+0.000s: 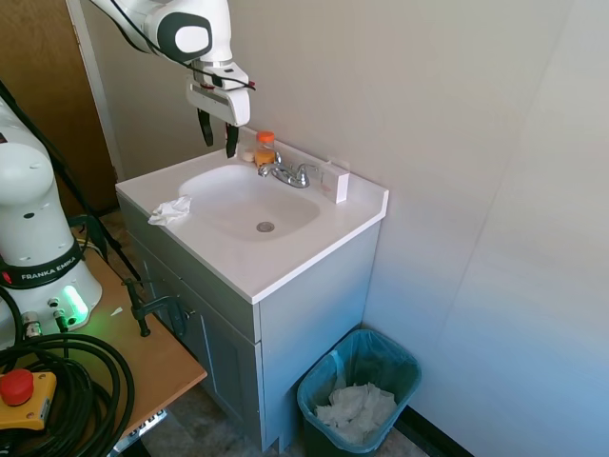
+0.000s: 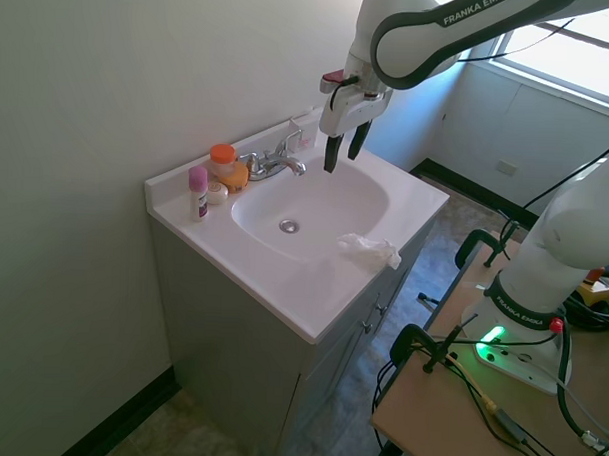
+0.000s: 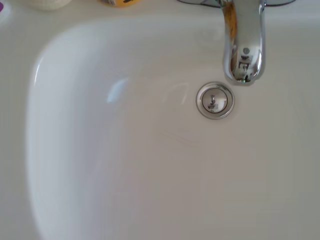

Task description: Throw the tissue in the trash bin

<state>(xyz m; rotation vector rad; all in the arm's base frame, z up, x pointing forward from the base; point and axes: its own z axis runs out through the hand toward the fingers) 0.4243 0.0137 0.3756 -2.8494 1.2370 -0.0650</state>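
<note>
White sink [image 1: 238, 205], chrome faucet [image 1: 290, 174], orange-capped bottle [image 1: 265, 149], purple-capped tube [image 2: 198, 192]

Stood against plain pale walls [image 1: 457, 114]: a grey vanity cabinet [image 1: 314, 314] under a white counter [image 1: 285, 262] with a moulded sink [image 2: 315, 203] and chrome faucet [image 1: 290, 174]. Lit by daylight from a window [image 2: 576, 42]. Showed a brown door [image 1: 48, 86], mottled grey-brown floor [image 2: 177, 434], black baseboard [image 2: 118, 422].

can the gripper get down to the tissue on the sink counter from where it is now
Probably yes. The gripper hangs open above the basin, and the tissue lies alone on the counter's front edge with nothing over it or against it. The bottles sit back by the faucet, out of that path.
</note>
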